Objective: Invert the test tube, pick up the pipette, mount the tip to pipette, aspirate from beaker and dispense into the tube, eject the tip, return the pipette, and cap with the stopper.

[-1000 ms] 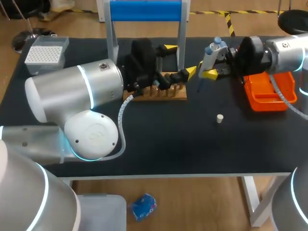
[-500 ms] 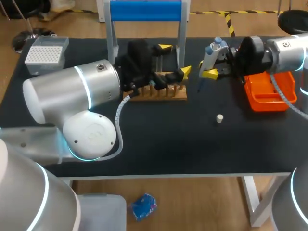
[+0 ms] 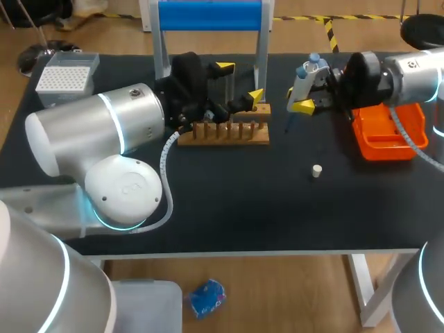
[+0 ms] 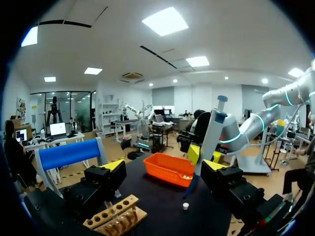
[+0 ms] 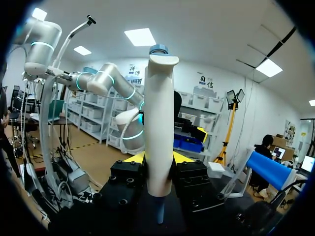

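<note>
My right gripper point(image 3: 302, 97) is shut on a white pipette with a blue top point(image 3: 306, 72), held above the table to the right of the wooden tube rack point(image 3: 223, 132). The pipette's thin tip point(image 3: 286, 125) points down. In the right wrist view the pipette point(image 5: 160, 132) stands upright between my fingers point(image 5: 134, 158). My left gripper point(image 3: 239, 82) hangs open over the back of the rack, holding nothing. The left wrist view shows the rack point(image 4: 116, 219) under one open finger point(image 4: 105, 178) and the pipette point(image 4: 210, 140) ahead. A small pale stopper point(image 3: 317, 171) lies on the black mat. No test tube is clear to me.
An orange tray point(image 3: 388, 135) sits at the right, under my right arm. A grey tip box point(image 3: 66, 73) stands at the back left corner. A frame with a blue bar point(image 3: 210, 15) stands behind the rack. My bulky left arm point(image 3: 104, 149) covers the left of the table.
My left gripper has moved to the left, from the rack's right end to above its rear. The right arm and pipette have not moved.
</note>
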Robot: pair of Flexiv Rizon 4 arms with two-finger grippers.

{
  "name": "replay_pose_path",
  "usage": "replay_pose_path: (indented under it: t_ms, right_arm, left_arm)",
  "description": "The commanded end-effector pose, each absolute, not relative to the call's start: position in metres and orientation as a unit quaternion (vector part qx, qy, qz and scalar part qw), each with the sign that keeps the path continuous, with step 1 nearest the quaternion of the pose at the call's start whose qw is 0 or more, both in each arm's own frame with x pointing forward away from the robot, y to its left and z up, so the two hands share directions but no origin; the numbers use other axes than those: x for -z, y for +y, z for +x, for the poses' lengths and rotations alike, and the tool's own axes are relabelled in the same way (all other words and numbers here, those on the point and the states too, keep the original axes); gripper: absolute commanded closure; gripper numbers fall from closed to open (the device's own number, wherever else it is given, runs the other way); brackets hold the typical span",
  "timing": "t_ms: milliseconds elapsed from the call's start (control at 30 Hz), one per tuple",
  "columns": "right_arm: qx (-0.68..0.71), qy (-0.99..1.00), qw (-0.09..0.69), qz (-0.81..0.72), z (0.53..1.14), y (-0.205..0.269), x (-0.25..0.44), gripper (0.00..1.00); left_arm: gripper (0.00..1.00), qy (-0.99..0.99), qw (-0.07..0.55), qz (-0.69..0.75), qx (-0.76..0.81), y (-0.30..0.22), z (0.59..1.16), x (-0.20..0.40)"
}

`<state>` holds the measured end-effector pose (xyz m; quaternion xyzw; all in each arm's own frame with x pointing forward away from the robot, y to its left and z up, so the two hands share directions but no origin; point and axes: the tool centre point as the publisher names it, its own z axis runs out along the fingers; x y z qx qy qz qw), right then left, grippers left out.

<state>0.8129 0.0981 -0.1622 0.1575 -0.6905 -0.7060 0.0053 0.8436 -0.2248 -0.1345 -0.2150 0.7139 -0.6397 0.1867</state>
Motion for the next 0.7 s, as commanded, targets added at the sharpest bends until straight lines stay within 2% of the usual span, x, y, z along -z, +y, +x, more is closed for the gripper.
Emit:
replay_pose_path:
  t_ms: [33, 300, 700]
  right_arm:
    - [0.705, -0.691, 0.005, 0.158, 0.812, 0.097, 0.162, 1.00]
    - [0.705, -0.691, 0.005, 0.158, 0.812, 0.097, 0.162, 1.00]
    - [0.705, -0.691, 0.005, 0.158, 0.812, 0.097, 0.162, 1.00]
  left_arm:
    - [0.00, 0.426, -0.016, 0.115, 0.897, -0.218, 0.850, 0.140]
    - [0.00, 0.391, -0.050, 0.146, 0.907, -0.214, 0.858, 0.139]
    - [0.00, 0.366, -0.067, 0.171, 0.912, -0.204, 0.871, 0.138]
